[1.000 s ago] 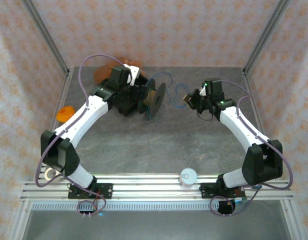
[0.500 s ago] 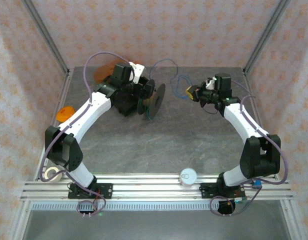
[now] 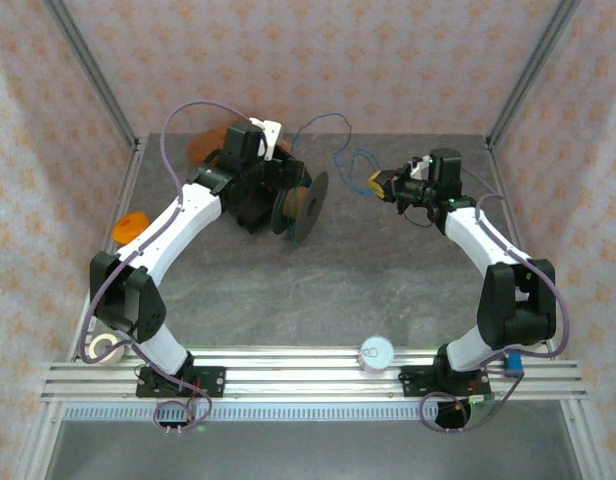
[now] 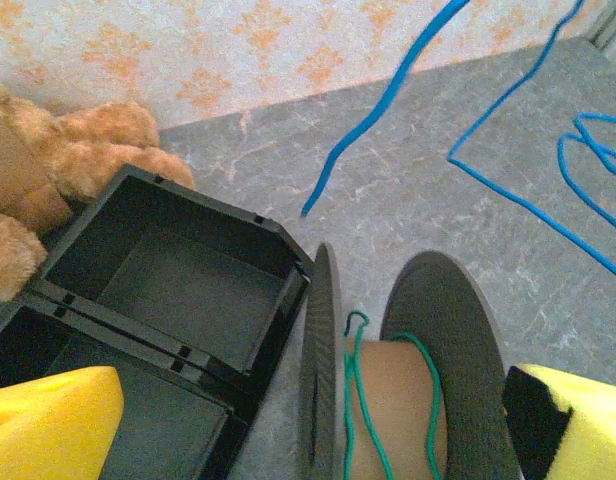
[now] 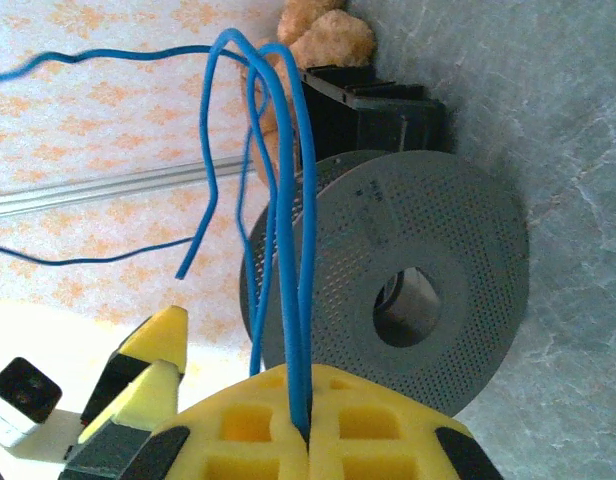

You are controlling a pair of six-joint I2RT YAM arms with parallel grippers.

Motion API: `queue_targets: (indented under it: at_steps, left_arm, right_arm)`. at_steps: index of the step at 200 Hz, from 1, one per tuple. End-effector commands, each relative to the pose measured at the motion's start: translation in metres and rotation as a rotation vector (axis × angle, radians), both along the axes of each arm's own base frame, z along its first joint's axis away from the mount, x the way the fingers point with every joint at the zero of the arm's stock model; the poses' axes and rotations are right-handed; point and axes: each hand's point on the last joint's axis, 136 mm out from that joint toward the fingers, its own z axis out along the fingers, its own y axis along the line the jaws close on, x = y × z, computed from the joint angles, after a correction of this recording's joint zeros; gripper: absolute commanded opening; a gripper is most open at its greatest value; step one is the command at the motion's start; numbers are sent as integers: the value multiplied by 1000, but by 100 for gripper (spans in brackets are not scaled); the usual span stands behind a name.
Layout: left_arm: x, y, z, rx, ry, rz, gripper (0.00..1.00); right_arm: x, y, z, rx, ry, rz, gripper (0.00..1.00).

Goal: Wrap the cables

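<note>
On the worktop (image 3: 318, 290), toward the far-left corner: grey spool (image 3: 306, 205) on edge beside a black box (image 4: 188, 280). Straddled by left fingers (image 4: 50, 420) spread wide, green cable (image 4: 353, 400) round its core. Right fingers (image 5: 268, 420) pinching blue cable (image 5: 293, 200) near mid far edge.

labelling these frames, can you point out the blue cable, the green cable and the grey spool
blue cable (image 5: 308, 300), right wrist view, the straight upright strand
green cable (image 4: 350, 385), left wrist view, a strand lying on the spool's core
grey spool (image 5: 458, 230), right wrist view, the perforated flange face
</note>
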Motion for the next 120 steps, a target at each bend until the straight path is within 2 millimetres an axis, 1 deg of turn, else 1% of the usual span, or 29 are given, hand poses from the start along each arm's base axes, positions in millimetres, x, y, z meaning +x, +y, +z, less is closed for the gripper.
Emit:
queue_targets:
  at_steps: [1,34,59,80,105,120]
  left_arm:
    - [6,10,26,-25,-86,55,100]
    - [0,7,21,-36,-58,29,100]
    - [-10,11,9,-20,-15,29,100]
    - [-21,14,-6,-14,21,27,99]
    - [-34,12,-20,-50,54,15,94]
    - [-42,10,-31,-71,80,-1,86]
  right_arm:
    - [-9,-1,7,8,-33,31,0]
    - [-23,-1,5,4,-29,56,0]
    - [-39,-1,2,-6,-18,77,0]
    - [-55,-2,-2,-23,-5,92,0]
    - [-68,-2,-1,-17,-3,105,0]
    - [-72,-3,1,-27,-9,107,0]
